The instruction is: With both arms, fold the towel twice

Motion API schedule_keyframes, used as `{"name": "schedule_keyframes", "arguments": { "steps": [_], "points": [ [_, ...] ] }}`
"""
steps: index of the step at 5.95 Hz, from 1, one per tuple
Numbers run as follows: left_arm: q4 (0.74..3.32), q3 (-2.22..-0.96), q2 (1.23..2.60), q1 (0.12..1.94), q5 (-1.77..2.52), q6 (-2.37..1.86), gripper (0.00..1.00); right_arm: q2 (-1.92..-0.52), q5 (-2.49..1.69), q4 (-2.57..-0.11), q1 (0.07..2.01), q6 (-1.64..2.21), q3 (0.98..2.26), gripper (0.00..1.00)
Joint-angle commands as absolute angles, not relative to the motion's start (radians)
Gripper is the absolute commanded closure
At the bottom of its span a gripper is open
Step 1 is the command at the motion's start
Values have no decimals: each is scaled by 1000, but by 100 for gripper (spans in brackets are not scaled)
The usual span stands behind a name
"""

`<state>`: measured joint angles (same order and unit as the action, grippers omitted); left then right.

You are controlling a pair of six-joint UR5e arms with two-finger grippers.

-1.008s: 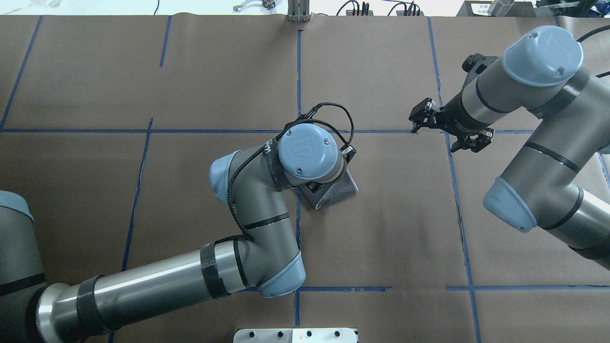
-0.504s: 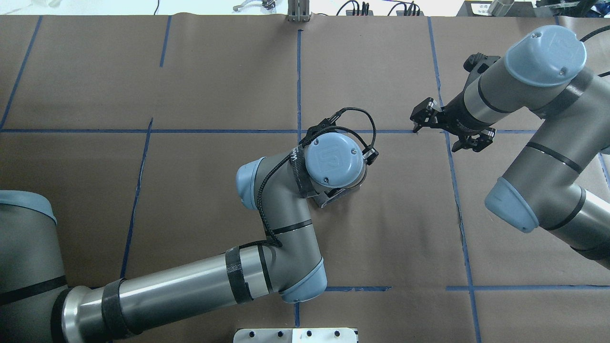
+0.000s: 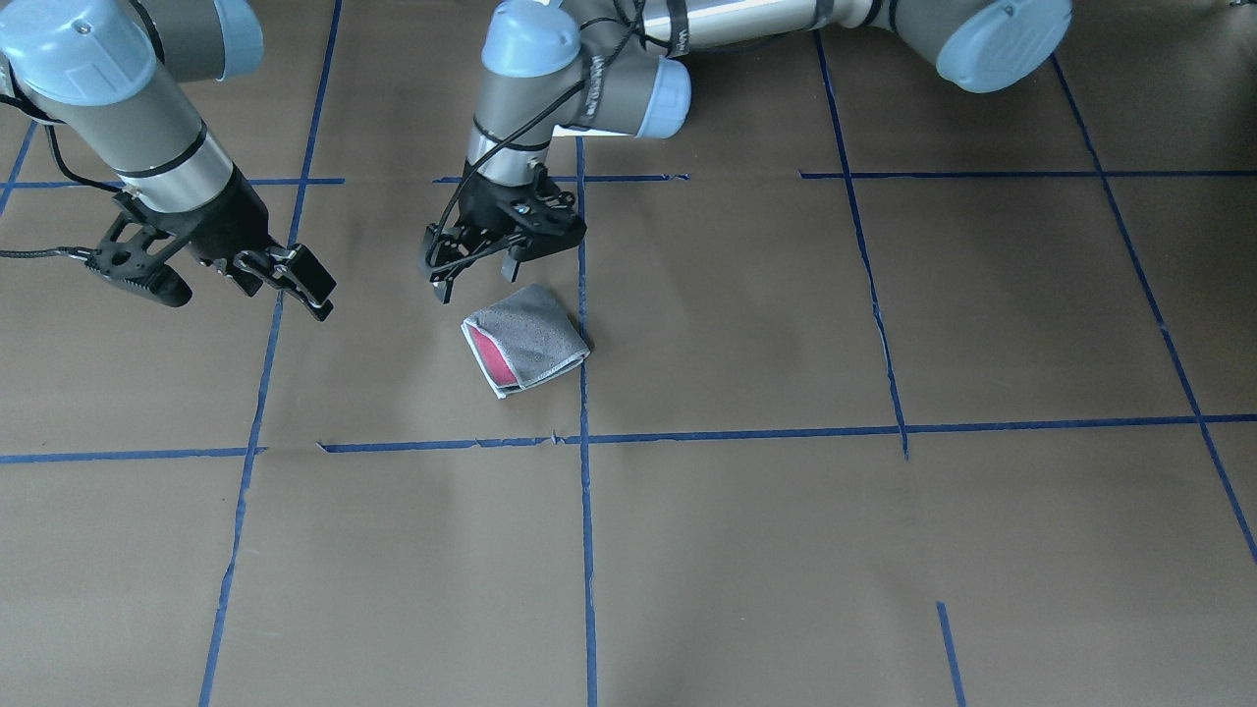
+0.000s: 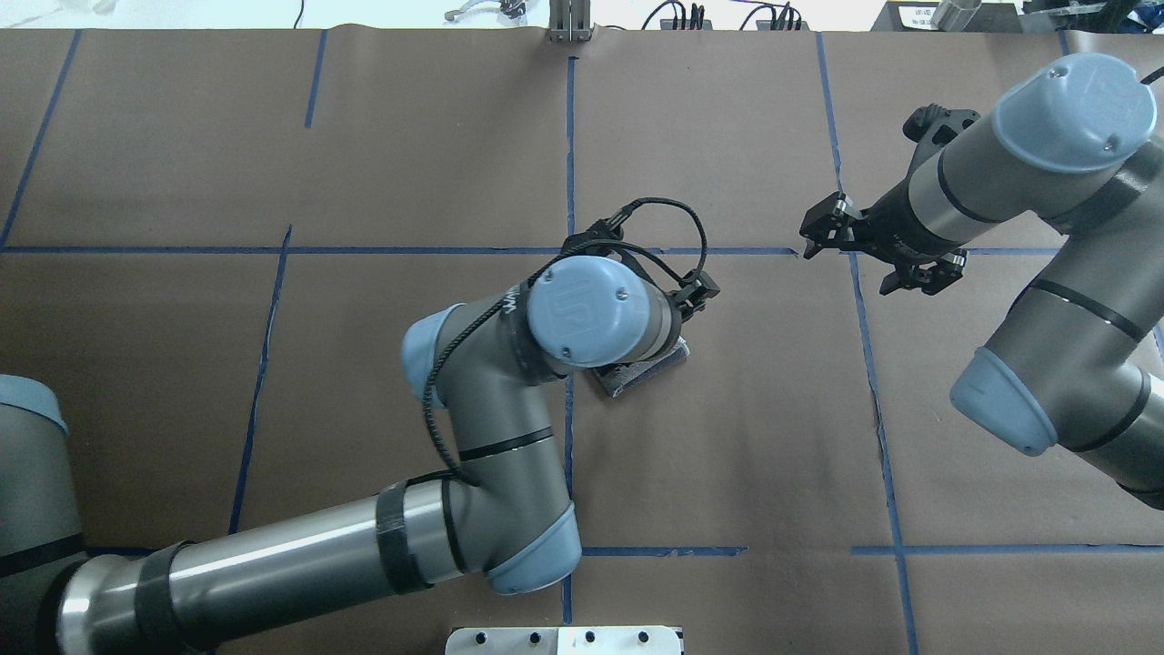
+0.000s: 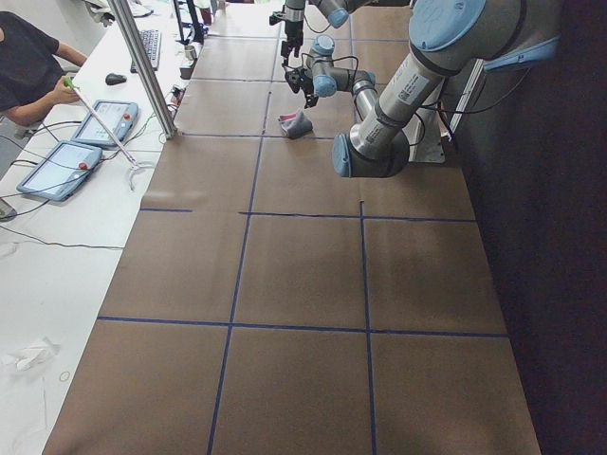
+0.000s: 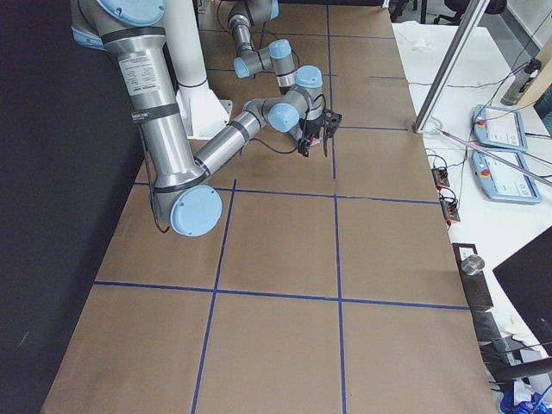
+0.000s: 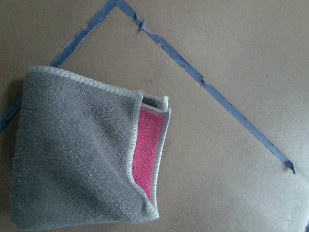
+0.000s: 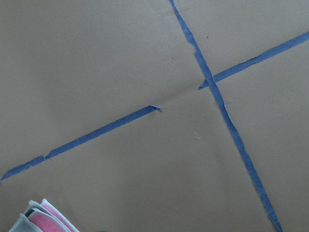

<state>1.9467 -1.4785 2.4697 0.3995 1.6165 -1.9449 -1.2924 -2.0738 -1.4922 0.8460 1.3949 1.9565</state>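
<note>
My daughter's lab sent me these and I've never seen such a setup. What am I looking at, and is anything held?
The robot's left arm and right arm work at a table covered in brown paper with blue tape lines. Each ends in a two-finger pincer. Four pictures come from fixed cameras: overhead, facing the robot, and one at each table end. Two come from cameras on the wrists. A towel, folded with grey outside and pink peeking out, lies on the paper. The left pincer hangs open above it; the right pincer is open, off to one side. Nothing is held.
</note>
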Motion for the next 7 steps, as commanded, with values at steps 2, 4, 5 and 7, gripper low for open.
{"name": "schedule_keyframes", "arguments": {
  "steps": [2,4,5,7],
  "points": [
    [1928,-1707,2200,480,1696,-1545,0,-1342,-2164,-1520,1000,1080,1930,0],
    [1919,-1762,2009,628,1889,-1241,0,-1348,-2190,-1620,1096,793,1895,0],
    [1919,-1811,1899,720,1992,-1068,0,-1374,-2251,-1621,1167,653,1861,0],
    [1919,-1835,1675,926,2136,-650,0,-1474,-2276,-1621,1283,338,1830,0]
  ]
}}
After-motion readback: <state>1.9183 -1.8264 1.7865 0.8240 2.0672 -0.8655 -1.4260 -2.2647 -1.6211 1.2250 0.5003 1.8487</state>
